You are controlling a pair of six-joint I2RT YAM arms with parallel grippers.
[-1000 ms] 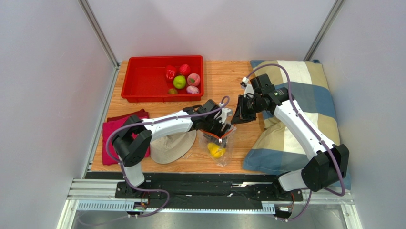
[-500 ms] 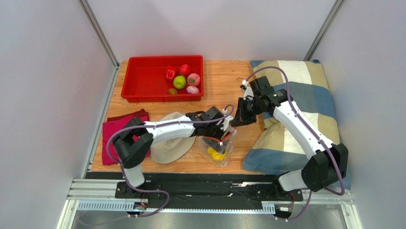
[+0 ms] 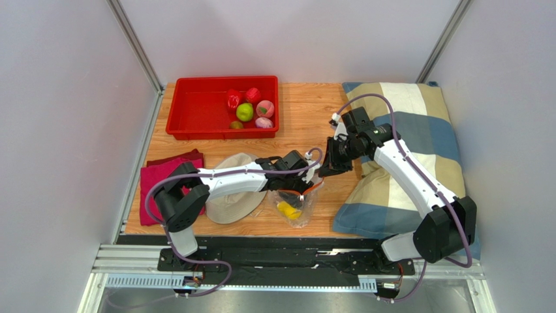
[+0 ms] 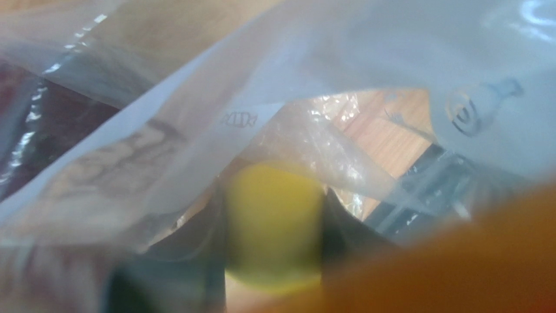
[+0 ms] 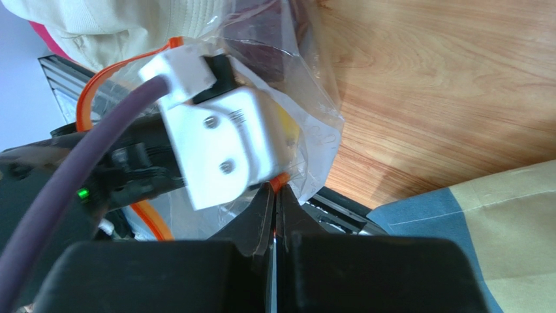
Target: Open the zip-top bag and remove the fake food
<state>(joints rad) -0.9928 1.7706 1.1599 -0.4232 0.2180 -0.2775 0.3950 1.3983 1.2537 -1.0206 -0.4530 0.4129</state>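
Status: zip-top bag (image 3: 297,210) open, most fake food (image 3: 245,112) in red bin (image 3: 196,111); right gripper (image 5: 275,194) pinched on its orange rim, left gripper (image 3: 300,188) inside straddling yellow piece (image 4: 274,228), can't tell if clamped.

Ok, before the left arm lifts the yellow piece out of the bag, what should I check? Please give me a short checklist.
1. The right gripper pinches the zip-top bag at its orange zipper strip: ok.
2. The left gripper is inside the bag mouth: ok.
3. The yellow fake food sits between the left fingers: ok.
4. The fingers are closed firmly on it: cannot tell, the left wrist view is blurred.
5. The red bin has bare floor for one more piece: ok.
6. No plastic is caught between the fingers and the food: cannot tell.
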